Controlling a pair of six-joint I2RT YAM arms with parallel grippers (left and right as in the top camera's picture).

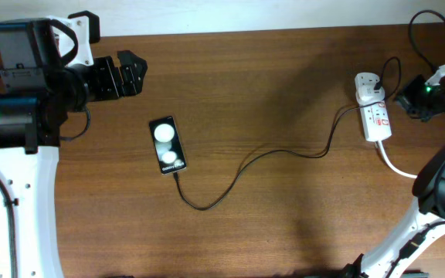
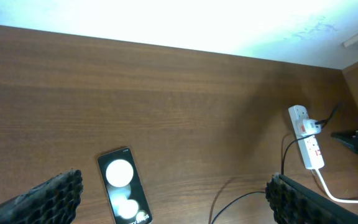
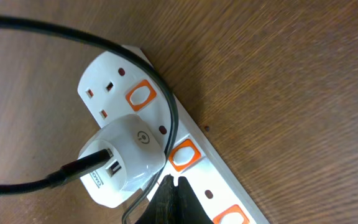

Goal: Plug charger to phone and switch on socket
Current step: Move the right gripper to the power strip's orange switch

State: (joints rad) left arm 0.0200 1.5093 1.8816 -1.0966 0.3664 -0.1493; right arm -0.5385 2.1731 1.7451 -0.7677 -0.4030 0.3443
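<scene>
One brown wooden counter carries everything. One small flat black phone with a shiny face lies left of the middle in the overhead view. Two bright round light spots shine on it.

One long thin black charger cable meets the phone's lower short end. It loops toward the bottom, then runs right to one white block adapter. The adapter sits in one long white socket strip at the upper right.

In the right wrist view, three orange-red switches show on the strip. One thick white cord leaves its lower end.

The left fingers are spread wide apart at the upper left, holding nothing, well apart from the phone. The right fingers are pressed together, just beside the middle switch. I cannot tell if they touch it.
</scene>
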